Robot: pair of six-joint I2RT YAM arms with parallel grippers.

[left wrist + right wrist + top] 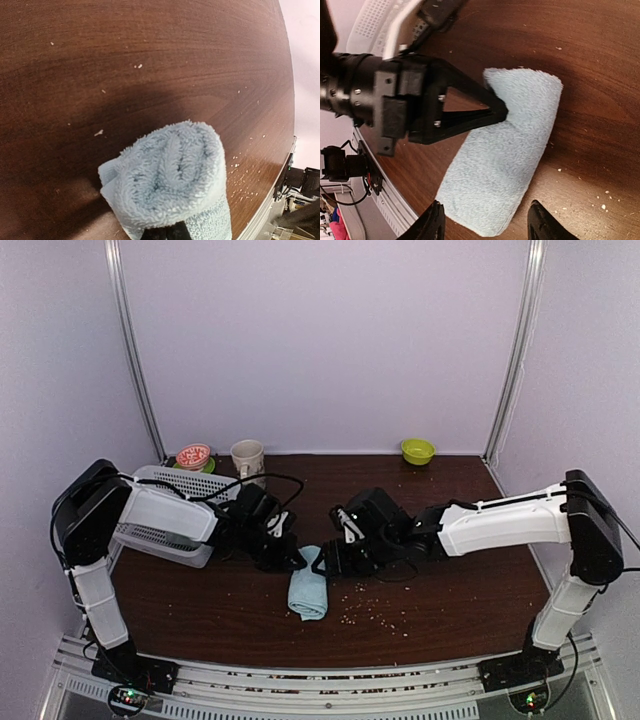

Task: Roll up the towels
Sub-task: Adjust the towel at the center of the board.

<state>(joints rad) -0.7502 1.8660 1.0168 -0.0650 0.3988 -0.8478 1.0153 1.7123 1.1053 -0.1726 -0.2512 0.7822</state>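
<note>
A light blue towel [308,585] lies rolled into a short cylinder on the dark wooden table, in front of both arms. The left wrist view shows its spiral end [170,172]. The right wrist view shows its side [505,160]. My left gripper [292,556] is at the roll's far end with its fingers [165,233] closed together against the towel's edge; it also shows in the right wrist view [499,112]. My right gripper [487,222] is open, its fingertips [434,222] straddling the roll's near end without touching it. The mint green panda towel is out of view.
A white mesh basket [165,515] lies at the left under my left arm. A cream mug [247,456] and a pink bowl [193,455] stand at the back left. A green bowl [418,450] stands at the back right. Crumbs [370,612] are scattered near the front edge.
</note>
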